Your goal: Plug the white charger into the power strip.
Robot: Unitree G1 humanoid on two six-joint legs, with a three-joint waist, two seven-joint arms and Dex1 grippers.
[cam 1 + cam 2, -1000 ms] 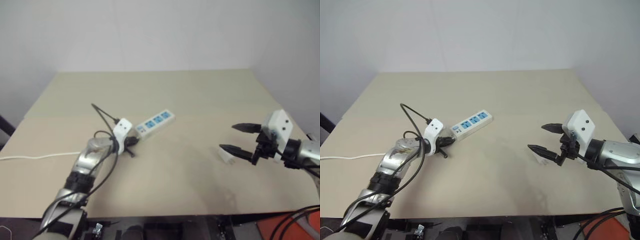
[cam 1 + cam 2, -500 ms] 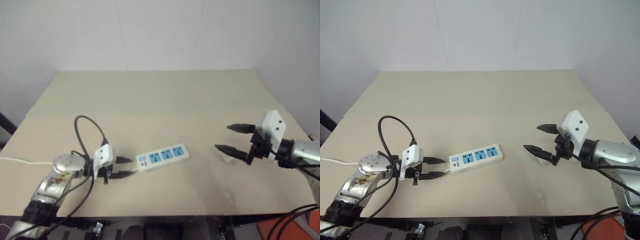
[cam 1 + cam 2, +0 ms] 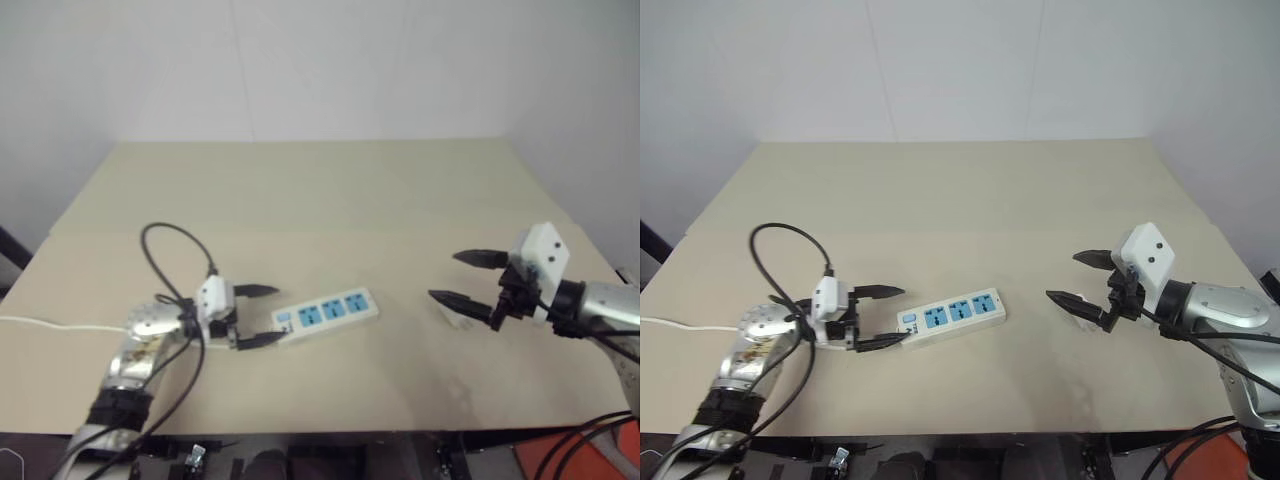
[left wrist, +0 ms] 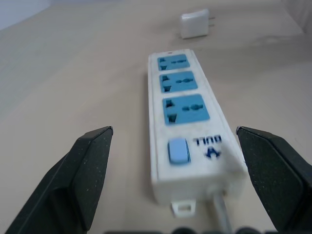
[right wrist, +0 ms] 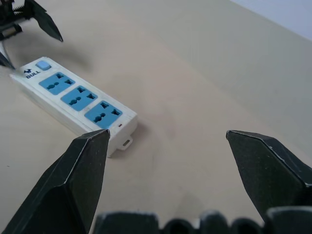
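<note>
The power strip (image 3: 328,310) lies flat on the table near its front, three blue sockets facing up and its switch end toward my left gripper (image 3: 272,315). That gripper is open, with its fingers either side of the switch end and apart from it. In the left wrist view the white charger (image 4: 195,24) lies on the table beyond the strip's far end, prongs pointing sideways. My right gripper (image 3: 444,277) hovers open and empty above the table on the right, well above the charger and pointing toward the strip (image 5: 73,100).
The strip's thin white cord (image 3: 50,325) runs off the table's left edge. A black cable (image 3: 175,240) loops above my left wrist. The tan table (image 3: 320,190) stretches bare behind the strip to a white wall.
My left gripper dragged the power strip toward the table's front and turned it, then opened and let go of the switch end. The right gripper has kept still.
</note>
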